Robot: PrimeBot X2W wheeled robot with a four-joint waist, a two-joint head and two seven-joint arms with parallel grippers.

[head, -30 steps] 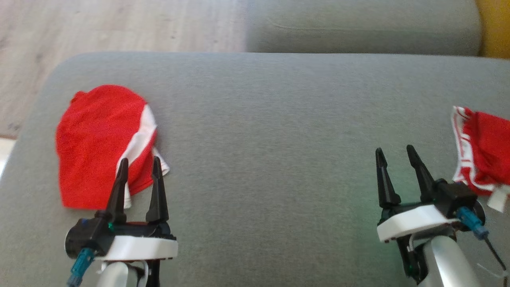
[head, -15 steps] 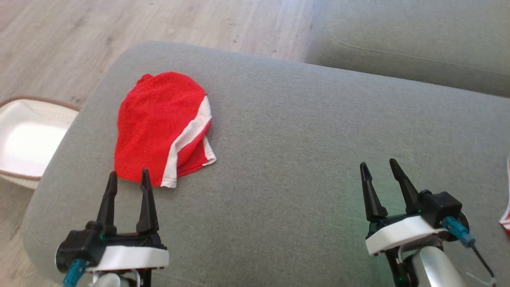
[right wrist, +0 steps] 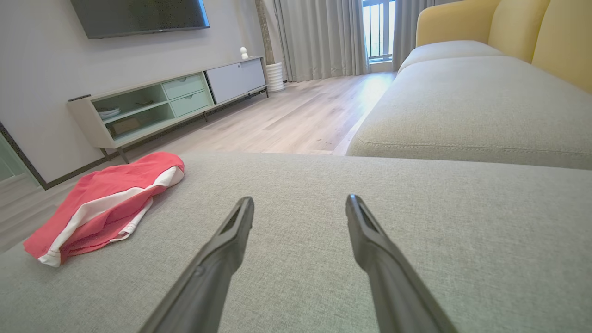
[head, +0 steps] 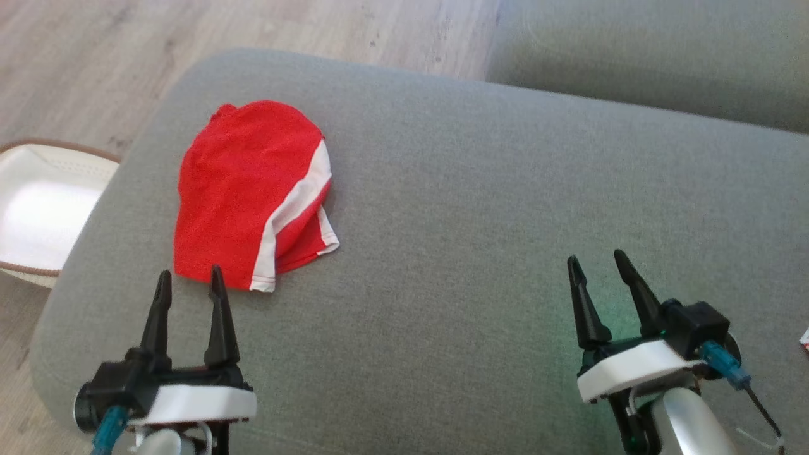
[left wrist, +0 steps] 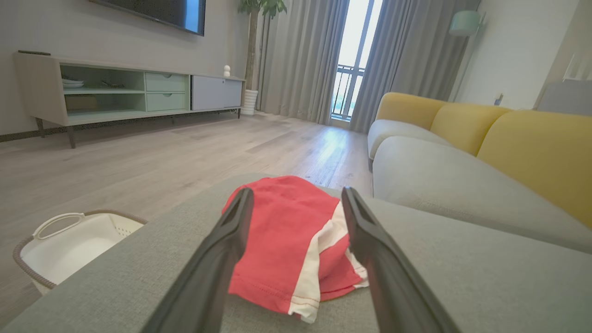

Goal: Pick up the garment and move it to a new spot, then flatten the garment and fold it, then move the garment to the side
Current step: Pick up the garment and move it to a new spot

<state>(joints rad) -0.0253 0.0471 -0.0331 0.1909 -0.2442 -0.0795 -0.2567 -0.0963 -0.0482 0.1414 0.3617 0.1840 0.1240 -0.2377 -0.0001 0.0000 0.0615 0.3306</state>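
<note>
A white basket [head: 31, 265] with a brown woven rim is sitting on the wooden floor [head: 76, 57], just beside the left end of the grey seat cushion [head: 480, 189]. Its pale bottom is showing bare in the left wrist view [left wrist: 69, 249].

The garment [head: 240, 189], red with a white stripe, is lying folded on the cushion near that left end. The left hand [head: 189, 278] is hovering with its fingers spread, the tips just short of the garment's near hem. In its own wrist view [left wrist: 296, 192] the fingers are framing the cloth [left wrist: 282, 236]. The right hand [head: 595, 258] is hanging over bare cushion, well apart from the garment, its fingers also spread [right wrist: 299, 199]; the garment is lying far off to its left [right wrist: 101, 203].

Since a second ago the head camera has been turning left: the basket is now coming into the picture, and the second red-and-white cloth [head: 804, 338] is shrinking to a sliver at the right edge. The left fingertips, then overlapping the garment, are now sitting at its edge. Both hands are staying spread.
</note>
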